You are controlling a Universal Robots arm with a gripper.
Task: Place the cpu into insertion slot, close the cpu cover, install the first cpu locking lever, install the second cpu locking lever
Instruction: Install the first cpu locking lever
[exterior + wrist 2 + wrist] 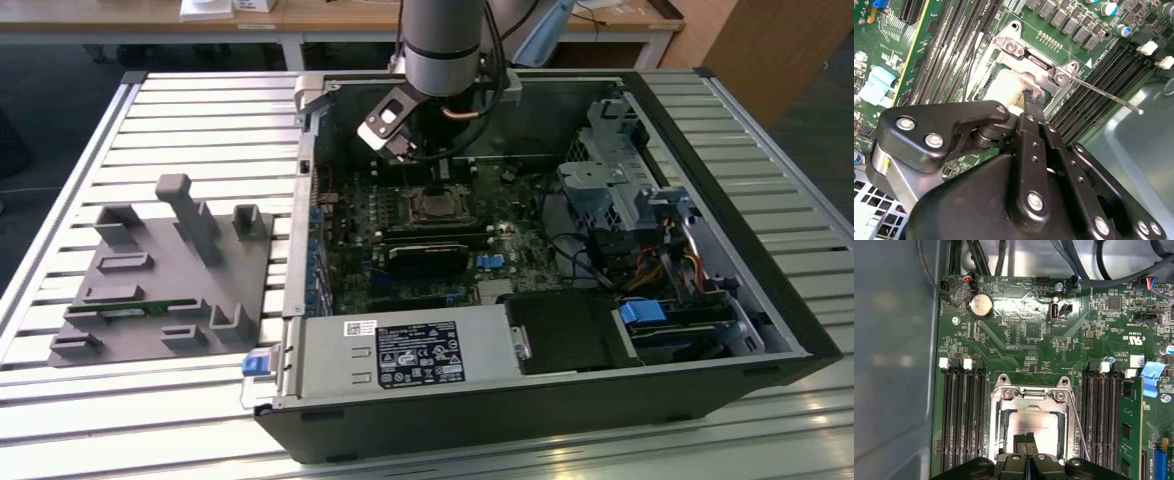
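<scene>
The cpu (1041, 422) (1001, 87) lies silver side up in the insertion slot (434, 205), with the socket's metal rim (996, 430) around it. The cpu cover (1031, 395) (1036, 65) is folded down over the chip, which shows through its window. A thin locking lever (1104, 95) (1077, 427) sticks out at an angle beside the socket. My gripper (1026, 439) (1031, 97) hangs just above the chip, fingers shut together with nothing between them. The arm (441, 50) reaches down into the open computer case.
Long black memory slots (961, 415) flank the socket, and a green memory module (1130, 430) stands nearby. A coin battery (981, 305) and cables lie beyond. The grey case wall (894, 365) is close. A grey fixture (167, 280) sits at the exterior view's left.
</scene>
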